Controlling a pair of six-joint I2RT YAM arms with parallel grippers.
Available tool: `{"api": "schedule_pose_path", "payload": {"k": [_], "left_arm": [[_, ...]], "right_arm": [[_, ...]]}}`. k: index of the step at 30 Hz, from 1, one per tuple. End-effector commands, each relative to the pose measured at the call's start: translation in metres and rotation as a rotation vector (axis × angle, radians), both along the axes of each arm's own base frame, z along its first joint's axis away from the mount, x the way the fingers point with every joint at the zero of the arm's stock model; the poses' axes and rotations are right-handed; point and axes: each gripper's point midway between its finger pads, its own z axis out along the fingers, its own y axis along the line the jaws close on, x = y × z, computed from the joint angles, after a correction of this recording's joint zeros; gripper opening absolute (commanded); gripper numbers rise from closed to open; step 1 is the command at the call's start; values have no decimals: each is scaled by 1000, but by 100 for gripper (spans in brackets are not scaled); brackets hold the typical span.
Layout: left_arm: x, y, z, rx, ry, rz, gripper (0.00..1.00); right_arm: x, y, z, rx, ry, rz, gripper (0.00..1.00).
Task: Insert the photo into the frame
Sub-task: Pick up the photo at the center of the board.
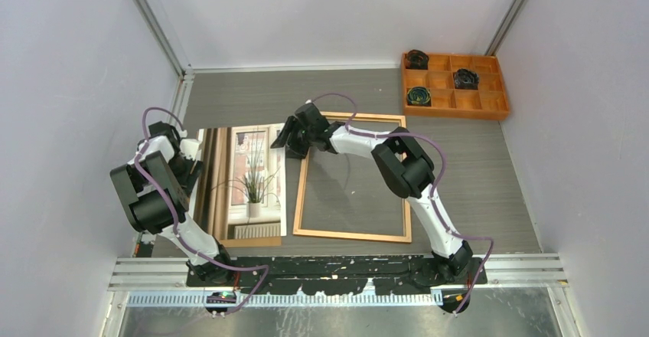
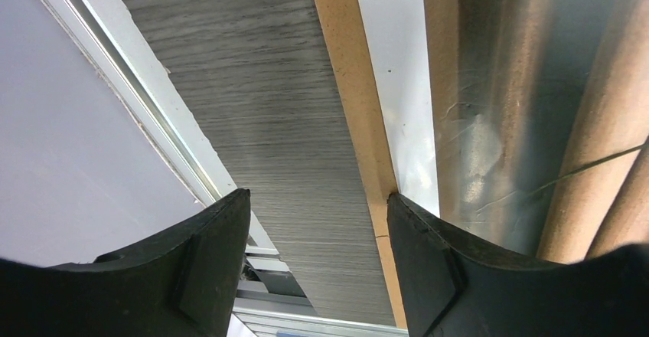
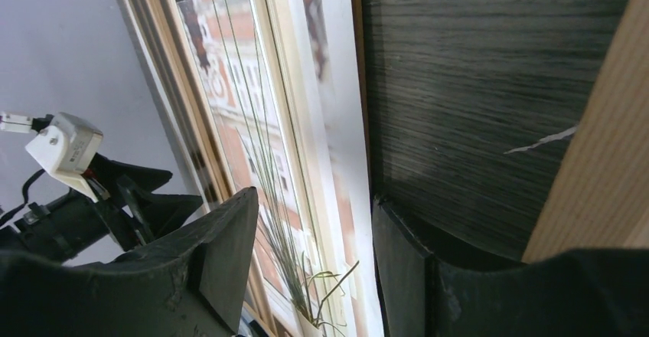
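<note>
Photo (image 1: 245, 172) lies flat toward the left edge of the grey wood-grain surface (image 1: 474, 176), its long axis running near to far and the plant pot toward the near edge. It rests on a brown fibreboard backing (image 2: 344, 61). The thin wooden frame (image 1: 352, 235) lies just beside it on the right, parallel. The left end effector (image 2: 317, 203) is partly closed at the photo's white left border. The right end effector (image 3: 314, 199) is spread, astride the glossy print's right edge near its far corner.

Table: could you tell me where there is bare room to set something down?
Free: the far strip between frame and back wall, left of the tray; also right of the frame. Crowded: around the photo.
</note>
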Motion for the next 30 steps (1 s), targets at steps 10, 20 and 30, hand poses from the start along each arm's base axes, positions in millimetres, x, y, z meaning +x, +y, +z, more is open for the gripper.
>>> {"api": "schedule_pose_path", "payload": {"k": [10, 20, 30], "left_arm": [[2, -1, -41, -17, -4, -16, 68], [2, -1, -42, -14, -3, -18, 68], [0, -1, -40, -15, 4, -18, 68]], "right_arm": [[-12, 13, 78, 226, -67, 23, 57], [-26, 26, 88, 267, -65, 84, 57], [-41, 32, 69, 67, -130, 172, 49]]}}
